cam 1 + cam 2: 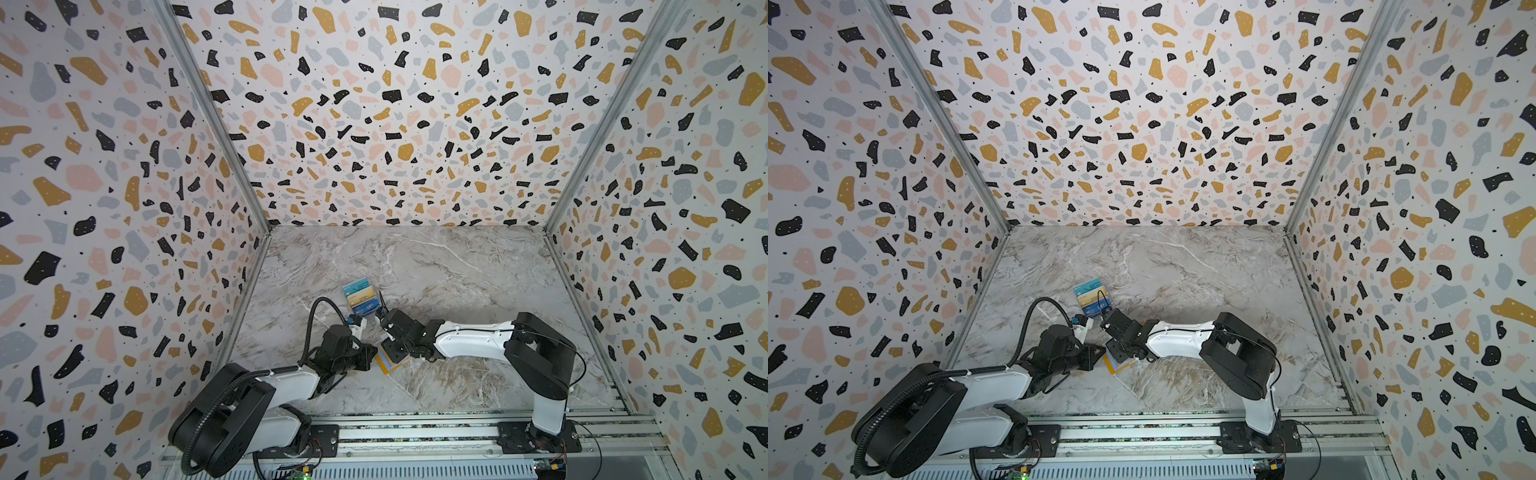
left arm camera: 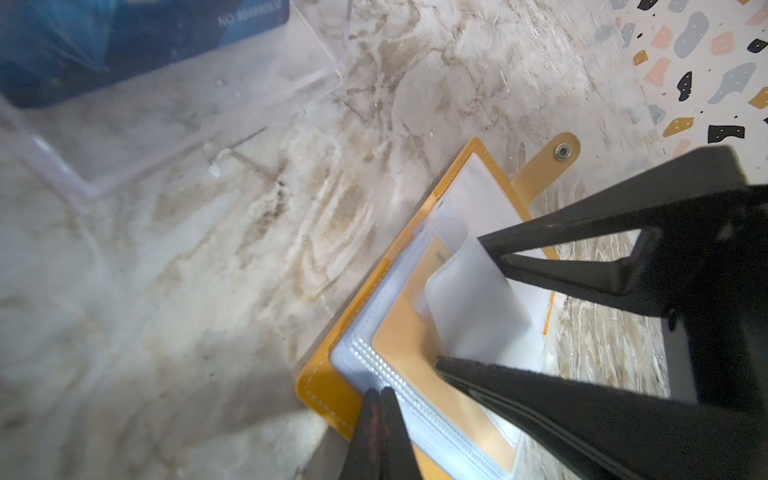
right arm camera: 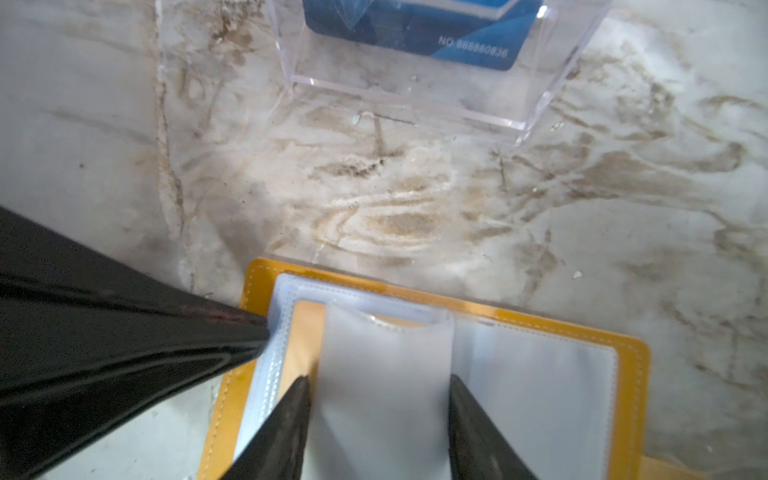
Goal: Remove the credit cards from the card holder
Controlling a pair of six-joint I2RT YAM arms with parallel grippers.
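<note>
Straddling the card holder's (image 3: 633,374) sleeve (image 3: 386,345) over a gold card (image 3: 305,336), the right hand (image 3: 380,380) is beside the clenched left hand (image 2: 379,395).

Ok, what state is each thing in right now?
Yellow leather card holder: open flat, snap strap undone.
Translucent plastic sleeve: curled upward.
Beige-gold plastic card: still sleeved in the holder.
Clear acrylic stand: standing, holding teal card, gold card, dark blue card.
Left hand: shut, tip pressing the holder's sleeve edge.
Right hand: half open around the curled sleeve.
</note>
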